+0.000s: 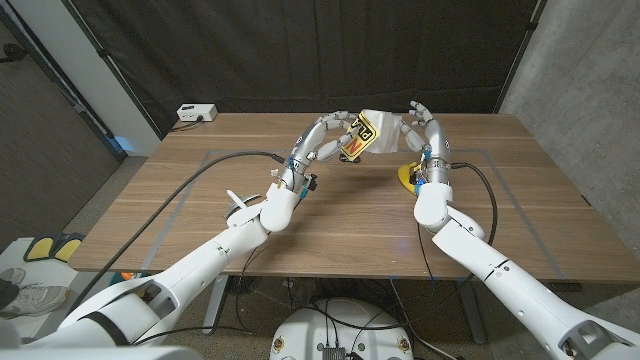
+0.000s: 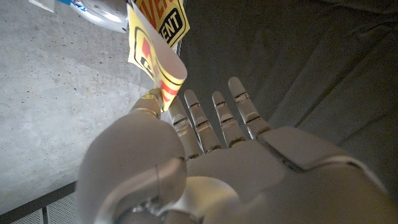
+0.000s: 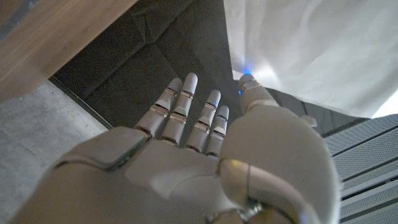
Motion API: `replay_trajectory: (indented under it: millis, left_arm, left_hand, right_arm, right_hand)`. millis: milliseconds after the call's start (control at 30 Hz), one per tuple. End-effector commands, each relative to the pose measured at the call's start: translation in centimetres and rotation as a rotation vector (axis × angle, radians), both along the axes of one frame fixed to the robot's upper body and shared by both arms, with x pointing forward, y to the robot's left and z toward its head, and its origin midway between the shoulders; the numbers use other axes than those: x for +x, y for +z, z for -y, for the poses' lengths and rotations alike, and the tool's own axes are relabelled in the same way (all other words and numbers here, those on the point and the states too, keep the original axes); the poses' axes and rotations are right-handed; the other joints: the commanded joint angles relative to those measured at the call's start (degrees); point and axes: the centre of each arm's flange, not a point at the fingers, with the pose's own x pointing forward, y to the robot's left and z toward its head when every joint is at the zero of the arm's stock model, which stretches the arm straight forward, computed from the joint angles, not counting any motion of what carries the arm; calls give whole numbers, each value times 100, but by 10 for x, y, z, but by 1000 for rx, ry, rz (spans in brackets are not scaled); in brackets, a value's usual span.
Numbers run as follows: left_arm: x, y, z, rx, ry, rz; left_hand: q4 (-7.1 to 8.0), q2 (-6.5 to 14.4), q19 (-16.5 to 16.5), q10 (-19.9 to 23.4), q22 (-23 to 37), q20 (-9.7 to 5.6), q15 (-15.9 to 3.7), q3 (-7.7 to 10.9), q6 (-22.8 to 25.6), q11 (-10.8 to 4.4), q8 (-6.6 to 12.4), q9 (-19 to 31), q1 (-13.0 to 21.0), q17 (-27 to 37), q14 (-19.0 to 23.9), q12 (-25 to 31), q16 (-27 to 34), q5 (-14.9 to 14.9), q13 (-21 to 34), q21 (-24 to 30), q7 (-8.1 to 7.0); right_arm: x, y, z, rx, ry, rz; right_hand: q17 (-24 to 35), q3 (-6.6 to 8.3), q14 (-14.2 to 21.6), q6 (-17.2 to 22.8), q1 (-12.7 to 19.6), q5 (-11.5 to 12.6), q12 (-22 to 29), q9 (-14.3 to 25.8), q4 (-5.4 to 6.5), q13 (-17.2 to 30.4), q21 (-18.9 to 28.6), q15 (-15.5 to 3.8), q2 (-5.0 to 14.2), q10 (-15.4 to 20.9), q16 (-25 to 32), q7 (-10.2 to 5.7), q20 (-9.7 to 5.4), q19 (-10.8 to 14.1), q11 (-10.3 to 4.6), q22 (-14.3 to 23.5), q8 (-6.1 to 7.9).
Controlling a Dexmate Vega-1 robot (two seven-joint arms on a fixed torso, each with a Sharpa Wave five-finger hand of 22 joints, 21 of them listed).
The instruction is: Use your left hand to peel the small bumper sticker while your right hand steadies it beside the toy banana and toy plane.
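Observation:
Both hands are raised above the far middle of the table with the small bumper sticker between them. The sticker is yellow with black and red print. My left hand pinches its curled yellow edge between thumb and a finger, the other fingers spread. My right hand is part open beside the white backing sheet, its thumb against the sheet. The toy banana lies on the table under the right wrist. The white toy plane sits beside the left forearm.
A small white box stands at the table's back left corner. A black cable runs across the left part of the wooden table, another trails by the right arm. Pale tape lines mark a rectangle on the tabletop.

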Motion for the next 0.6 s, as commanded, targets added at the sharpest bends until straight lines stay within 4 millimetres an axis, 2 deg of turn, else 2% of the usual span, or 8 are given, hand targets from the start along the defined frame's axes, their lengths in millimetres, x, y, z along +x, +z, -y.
replay_trajectory:
  millis: [33, 200, 367, 500, 600]
  left_arm:
    - [-5, 3, -5, 57, 37, 34]
    - [-11, 0, -4, 8, 110, 142]
    - [-9, 2, -11, -16, 89, 113]
    - [-12, 2, -16, -57, 103, 153]
    - [-15, 1, -15, -37, 130, 198]
  left_hand:
    - [7, 0, -41, -56, 10, 10, -600, -46, 2, 23, 67, 42, 56, 9, -4, -7, -32, 77, 40, 11, -39]
    - [3, -22, -14, 4, 9, -14, -680, -70, -13, -31, 98, 82, 87, 4, 49, 14, -10, 137, 73, 24, -59]
    - [11, -28, -8, 18, 9, -24, -711, -90, -50, -42, 107, 108, 100, 1, 53, 15, -8, 178, 97, 29, -58]
    - [26, -22, -14, 37, 10, -19, -722, -105, -78, -49, 118, 132, 107, 0, 64, 20, -3, 212, 117, 31, -61]
    - [32, -22, -7, 42, 10, -25, -734, -114, -89, -57, 125, 145, 112, -1, 74, 19, 1, 230, 129, 35, -73]
  right_arm:
    - [-16, 0, -24, -80, -204, 138]
    - [-16, 1, -28, -119, -281, 83]
    - [-17, -1, -32, -146, -372, 58]
    - [-15, -4, -36, -178, -448, 33]
    - [-12, -4, -38, -196, -468, 14]
  right_hand:
    - [253, -157, -73, 280, 196, 73, 123, 26, 1, 128, 78, -1007, -19, -4, 110, -17, -29, 73, -29, 33, 30]
    - [372, -246, -143, 348, 286, 97, 129, 33, 0, 175, 115, -1000, -37, -116, 150, -18, 7, 115, 27, 38, 20]
    - [357, -258, -274, 335, 353, 155, 85, 38, 21, 199, 169, -988, -3, -292, 20, 45, 113, 202, 155, 39, -10]
    - [308, -222, -278, 347, 414, 204, 54, 39, 20, 207, 179, -993, 42, -381, -73, 47, 125, 202, 180, 36, -14]
    - [340, -286, -221, 423, 371, 209, 86, 40, 59, 215, 180, -976, 20, -308, -44, 42, 98, 186, 193, 33, 10]
